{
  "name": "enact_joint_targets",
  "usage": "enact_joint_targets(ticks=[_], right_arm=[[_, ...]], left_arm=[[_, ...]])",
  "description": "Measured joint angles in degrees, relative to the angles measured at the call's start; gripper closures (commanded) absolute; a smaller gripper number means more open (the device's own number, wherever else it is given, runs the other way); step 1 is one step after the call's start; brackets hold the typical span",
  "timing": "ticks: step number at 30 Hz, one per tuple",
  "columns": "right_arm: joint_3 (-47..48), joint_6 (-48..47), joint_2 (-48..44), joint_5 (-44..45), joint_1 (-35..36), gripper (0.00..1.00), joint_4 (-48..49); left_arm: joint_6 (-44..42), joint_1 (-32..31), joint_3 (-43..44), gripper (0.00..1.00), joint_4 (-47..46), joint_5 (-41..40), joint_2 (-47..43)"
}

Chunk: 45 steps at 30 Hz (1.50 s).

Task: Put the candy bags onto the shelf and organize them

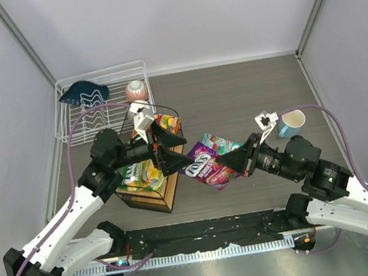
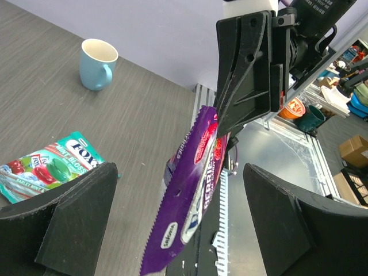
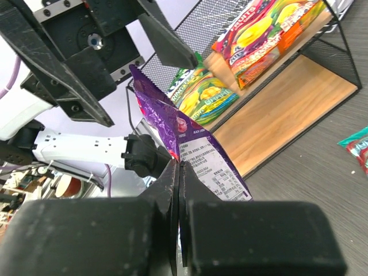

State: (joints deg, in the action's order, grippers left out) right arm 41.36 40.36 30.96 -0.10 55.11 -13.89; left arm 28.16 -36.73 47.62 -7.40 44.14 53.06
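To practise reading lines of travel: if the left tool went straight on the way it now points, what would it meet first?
The purple bag, hanging edge-on just ahead of the open left tool and pinched by the shut right tool. Exact depth is unclear.

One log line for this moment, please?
right end effector: shut on purple bag | left end effector: open, near it | teal bag: on table

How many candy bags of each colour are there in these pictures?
yellow-green bag: 1
orange-red bag: 1
purple bag: 1
teal bag: 1
Total: 4 candy bags
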Motion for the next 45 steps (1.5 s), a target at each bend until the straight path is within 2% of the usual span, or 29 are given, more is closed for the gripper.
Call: enact_joint_targets(ticks=[7,10,16,22,24,27,29,30,32,33,35,36,39,45], right_arm=[[0.3,0.3,2.6,-2.8,0.0,0.99,2.8],[0.3,0.3,3.6,-3.3,0.0,0.99,4.0],[0.4,0.3,6.8,-4.0,0.0,0.99,7.1],[0.4,0.3,9.0,-4.9,0.0,0.99,10.1],[0.4,0.3,9.2,-5.1,0.0,0.99,10.7],[0.4,0.3,9.2,-5.2,0.0,0.99,11.0],[0.4,0.3,9.2,-5.2,0.0,0.99,11.2],[0.4,0.3,9.1,-5.1,0.0,0.96,11.2],[0.4,0.2,8.9,-4.9,0.0,0.81,11.2],[0.4,0.2,8.9,-4.8,0.0,0.69,11.2],[0.4,-0.1,8.3,-3.5,0.0,0.57,11.2],[0.4,-0.1,7.9,-2.9,0.0,0.43,11.2],[0.4,-1.4,5.7,0.0,0.0,0.22,10.7],[-3.0,-3.3,-0.2,3.3,0.0,0.1,10.9]], left_arm=[[1.2,0.0,-0.2,0.11,-0.8,2.1,2.1],[1.7,-0.2,-0.2,0.21,-1.3,2.6,2.1],[2.7,-0.4,-0.2,0.45,-2.2,3.9,2.1],[2.7,-0.4,-0.2,0.76,-1.7,3.9,1.5],[2.5,-0.4,-0.2,0.83,-1.3,3.8,1.0],[2.0,-0.4,-0.3,0.99,-1.2,3.8,0.5],[1.8,-0.4,-0.3,1.0,-1.2,3.6,0.4],[1.6,-0.4,-0.3,1.0,-1.2,3.5,0.4],[1.6,-0.4,-0.3,1.0,-1.1,3.3,0.4],[1.6,-0.4,-0.3,1.0,-1.1,3.0,0.3],[1.7,-0.4,-0.3,1.0,-0.3,2.4,0.1],[1.6,-0.4,-0.3,1.0,0.4,2.0,-0.1],[1.7,-0.4,-0.3,1.0,2.1,0.3,-1.1],[2.9,-0.4,0.0,1.0,3.1,-3.1,-4.2]])
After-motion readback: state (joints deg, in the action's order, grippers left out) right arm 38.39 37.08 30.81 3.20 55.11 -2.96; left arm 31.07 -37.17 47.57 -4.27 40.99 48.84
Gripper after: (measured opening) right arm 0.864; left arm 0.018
